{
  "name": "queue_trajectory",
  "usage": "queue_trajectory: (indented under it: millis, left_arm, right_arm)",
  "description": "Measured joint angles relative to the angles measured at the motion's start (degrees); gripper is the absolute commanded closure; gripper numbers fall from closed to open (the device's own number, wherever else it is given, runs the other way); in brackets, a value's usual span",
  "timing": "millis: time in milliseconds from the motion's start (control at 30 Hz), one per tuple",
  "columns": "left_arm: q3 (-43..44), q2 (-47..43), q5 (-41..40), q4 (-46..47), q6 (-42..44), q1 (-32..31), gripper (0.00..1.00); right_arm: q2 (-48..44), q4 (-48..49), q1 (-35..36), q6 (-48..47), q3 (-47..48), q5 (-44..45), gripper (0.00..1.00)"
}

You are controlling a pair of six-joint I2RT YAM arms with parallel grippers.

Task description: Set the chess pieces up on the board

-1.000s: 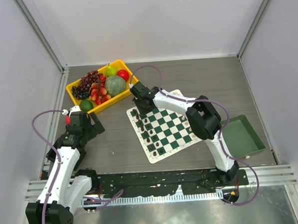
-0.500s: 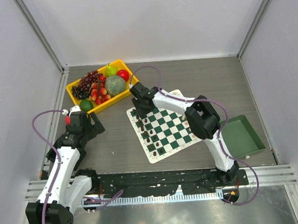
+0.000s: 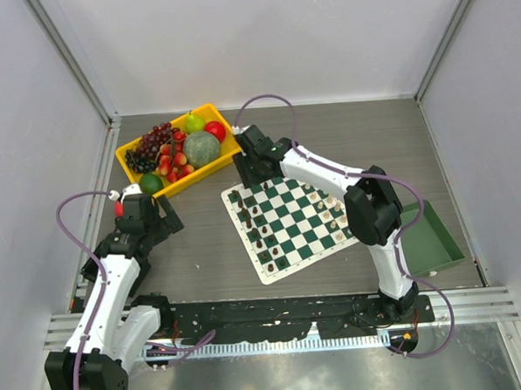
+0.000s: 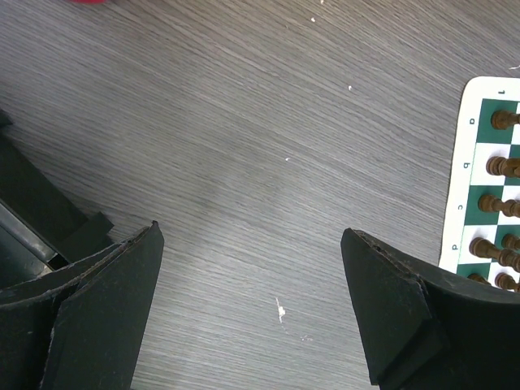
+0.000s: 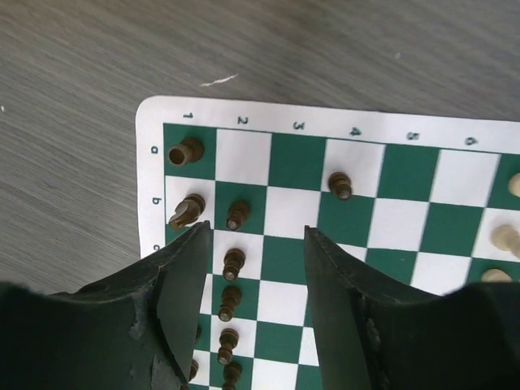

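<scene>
Top view, left side: the left gripper (image 3: 144,210) hangs low over bare table (image 3: 202,250), at about 9 o'clock from the board (image 3: 292,219) and well apart from it. Its wrist view shows the jaws spread wide with only tabletop between them; nothing is held. The board's white border and a few dark pieces (image 4: 504,166) sit at 3 o'clock in that view.

A yellow bin (image 3: 194,177) of fruit lies at 11 o'clock from the board.

Centre: the board lies flat on the table, turned at an angle. Dark chess pieces (image 3: 253,226) stand in two files along its 9 o'clock side; cream pieces (image 3: 336,213) stand along its 3 o'clock side.

The right gripper (image 3: 246,171) is over the board's 11 o'clock corner. In its wrist view the right gripper's (image 5: 256,231) jaws are partly parted and grip nothing; the dark pieces seen in the gap stand on the board below. One dark pawn (image 5: 340,185) stands alone, apart from the files, at 1 o'clock from the fingertips.

Right side: a green tray (image 3: 424,239) rests at 4 o'clock from the board.
</scene>
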Motion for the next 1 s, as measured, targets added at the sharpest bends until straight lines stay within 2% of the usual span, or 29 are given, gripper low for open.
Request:
queue_trajectory:
  millis: [400,1000]
  left_arm:
    - [0.00,-0.42,0.00,-0.17,0.00,0.00,0.01]
    - [0.00,-0.31,-0.02,-0.24,0.02,0.00,0.01]
  right_arm:
    - [-1.27,0.52,-5.40,0.07,-0.02,0.15,0.44]
    - [4.20,0.59,-6.08,0.94,-0.02,-0.57,0.64]
